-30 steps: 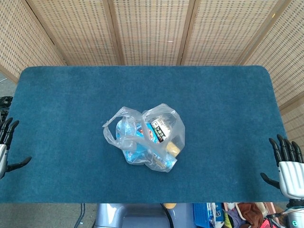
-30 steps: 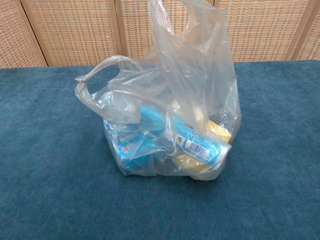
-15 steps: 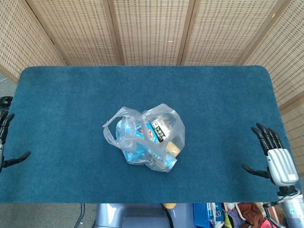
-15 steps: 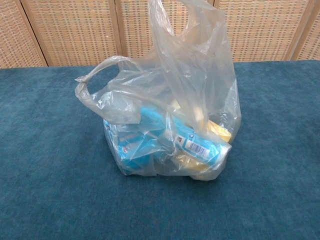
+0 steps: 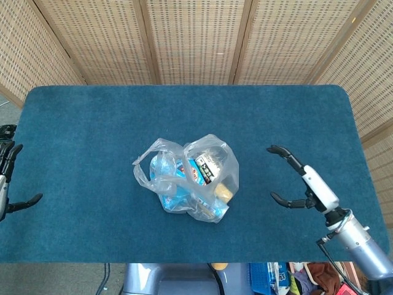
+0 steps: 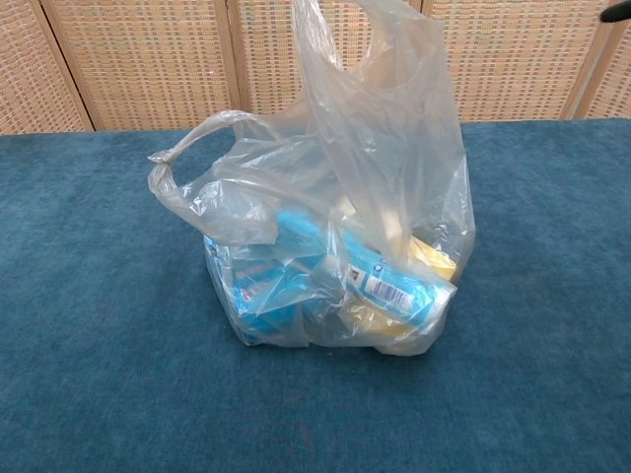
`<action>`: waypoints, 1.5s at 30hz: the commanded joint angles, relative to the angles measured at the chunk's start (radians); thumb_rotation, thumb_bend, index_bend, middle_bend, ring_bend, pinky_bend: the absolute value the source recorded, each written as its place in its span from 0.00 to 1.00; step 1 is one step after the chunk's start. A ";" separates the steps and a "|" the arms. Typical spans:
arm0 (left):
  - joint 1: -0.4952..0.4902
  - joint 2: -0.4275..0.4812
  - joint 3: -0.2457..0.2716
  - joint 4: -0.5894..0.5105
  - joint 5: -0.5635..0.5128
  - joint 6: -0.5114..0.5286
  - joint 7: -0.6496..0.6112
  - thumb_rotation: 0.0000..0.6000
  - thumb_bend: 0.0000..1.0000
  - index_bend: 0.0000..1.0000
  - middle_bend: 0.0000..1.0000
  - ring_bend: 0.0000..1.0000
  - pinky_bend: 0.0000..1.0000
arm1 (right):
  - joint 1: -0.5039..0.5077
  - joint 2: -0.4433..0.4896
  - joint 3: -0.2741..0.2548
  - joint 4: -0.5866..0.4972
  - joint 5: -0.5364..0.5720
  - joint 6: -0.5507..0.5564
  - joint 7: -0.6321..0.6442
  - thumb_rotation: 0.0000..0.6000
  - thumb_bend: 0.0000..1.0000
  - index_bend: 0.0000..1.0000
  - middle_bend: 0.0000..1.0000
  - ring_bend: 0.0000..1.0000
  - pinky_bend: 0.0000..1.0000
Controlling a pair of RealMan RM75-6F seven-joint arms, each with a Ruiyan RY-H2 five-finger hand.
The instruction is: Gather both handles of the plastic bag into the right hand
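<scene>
Clear plastic bag (image 5: 187, 180) mid-table, filled, both handles (image 6: 187, 163) free.

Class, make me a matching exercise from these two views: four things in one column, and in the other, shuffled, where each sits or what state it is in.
Things:
1. clear plastic bag
2. right hand
3. left hand
4. dark blue felt table

Places or states:
A. at the table's left edge
B. open, over the table beside the bag
C. under everything
D. mid-table, handles loose

Pairs: 1-D, 2-B, 3-A, 4-C
</scene>
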 commanded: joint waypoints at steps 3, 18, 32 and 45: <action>0.001 0.003 -0.006 0.004 -0.003 -0.008 -0.010 1.00 0.07 0.00 0.00 0.00 0.00 | 0.094 0.011 0.015 -0.053 0.010 -0.111 0.121 1.00 0.47 0.09 0.16 0.04 0.14; 0.007 -0.005 -0.019 0.007 -0.005 -0.013 0.003 1.00 0.07 0.00 0.00 0.00 0.00 | 0.210 -0.088 0.069 -0.066 0.101 -0.174 0.245 1.00 0.57 0.11 0.20 0.09 0.17; 0.008 -0.011 -0.029 0.008 -0.008 -0.025 0.011 1.00 0.07 0.00 0.00 0.00 0.00 | 0.251 -0.200 0.083 -0.072 0.169 -0.183 0.260 1.00 0.61 0.11 0.20 0.09 0.18; 0.010 -0.008 -0.034 0.012 -0.008 -0.033 0.001 1.00 0.07 0.00 0.00 0.00 0.00 | 0.317 -0.311 0.086 -0.030 0.272 -0.286 0.185 1.00 0.61 0.11 0.20 0.09 0.18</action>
